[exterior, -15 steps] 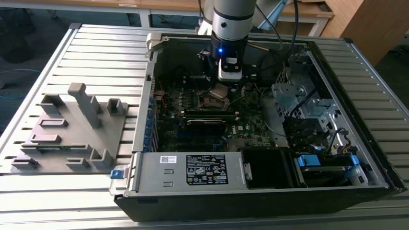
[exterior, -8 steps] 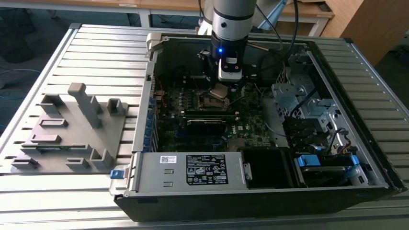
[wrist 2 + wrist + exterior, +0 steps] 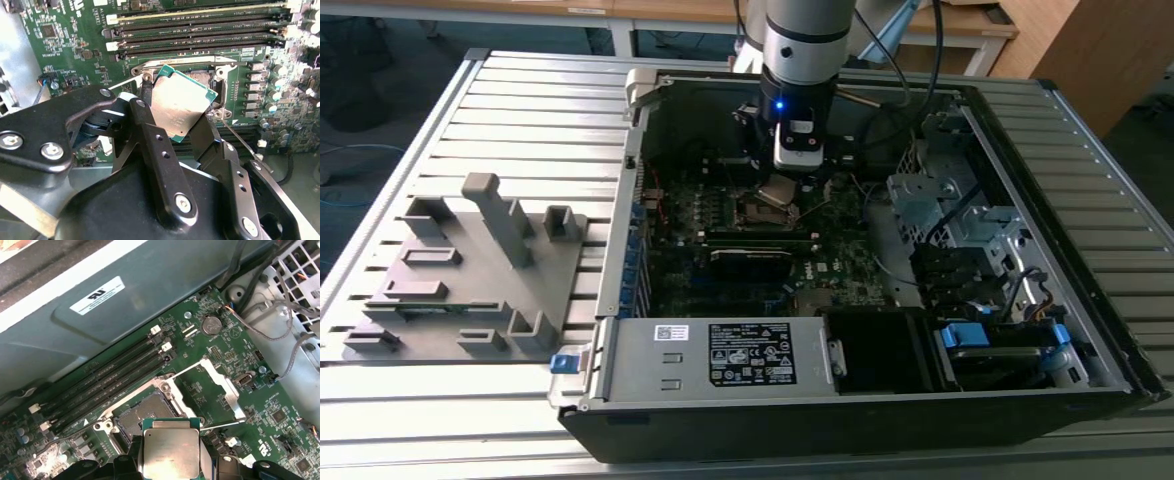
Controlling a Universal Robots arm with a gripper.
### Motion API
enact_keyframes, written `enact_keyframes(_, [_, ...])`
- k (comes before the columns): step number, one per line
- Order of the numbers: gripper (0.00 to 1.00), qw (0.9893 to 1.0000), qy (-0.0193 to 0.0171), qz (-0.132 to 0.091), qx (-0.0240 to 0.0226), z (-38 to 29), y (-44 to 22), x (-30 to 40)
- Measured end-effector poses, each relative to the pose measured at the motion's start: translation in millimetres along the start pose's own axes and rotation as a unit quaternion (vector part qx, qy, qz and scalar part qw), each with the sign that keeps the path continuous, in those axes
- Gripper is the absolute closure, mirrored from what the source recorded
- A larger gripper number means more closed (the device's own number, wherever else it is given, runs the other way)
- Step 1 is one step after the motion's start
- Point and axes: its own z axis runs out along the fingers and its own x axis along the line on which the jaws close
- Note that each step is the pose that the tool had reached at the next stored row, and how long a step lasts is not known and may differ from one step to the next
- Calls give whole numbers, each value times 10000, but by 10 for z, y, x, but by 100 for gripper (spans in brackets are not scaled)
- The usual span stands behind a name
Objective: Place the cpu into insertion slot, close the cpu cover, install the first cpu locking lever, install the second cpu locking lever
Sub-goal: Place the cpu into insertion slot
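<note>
Several memory slots (image 3: 112,376) beside insertion slot (image 3: 144,412); tool (image 3: 179,112) grips cpu (image 3: 170,452).

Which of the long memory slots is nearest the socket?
The slot bordering the socket rim, closest to the cpu in the tool; the other three lie beyond it.

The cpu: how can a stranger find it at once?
Look inside the open computer case, at the green motherboard. The cpu is the flat silver square with a green edge, held by the gripper at the insertion slot; the neighbouring memory slots are long and black.
</note>
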Motion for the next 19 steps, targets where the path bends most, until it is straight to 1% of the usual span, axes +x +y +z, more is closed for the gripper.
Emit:
enact_keyframes(2, [46,9999,-6,168,3,4,-1,0])
enact_keyframes(4, [46,9994,-12,334,6,8,-1,0])
enact_keyframes(6, [46,9987,-18,506,8,14,-1,1])
enact_keyframes(8, [46,9977,-24,684,11,18,-1,0])
enact_keyframes(10, [46,9963,-30,863,13,24,-1,1])
enact_keyframes(12, [46,9946,-36,1040,16,28,-2,1])
enact_keyframes(18, [46,9883,-53,1521,24,41,-2,1])
enact_keyframes(19, [46,9876,-55,1571,25,42,-2,1])
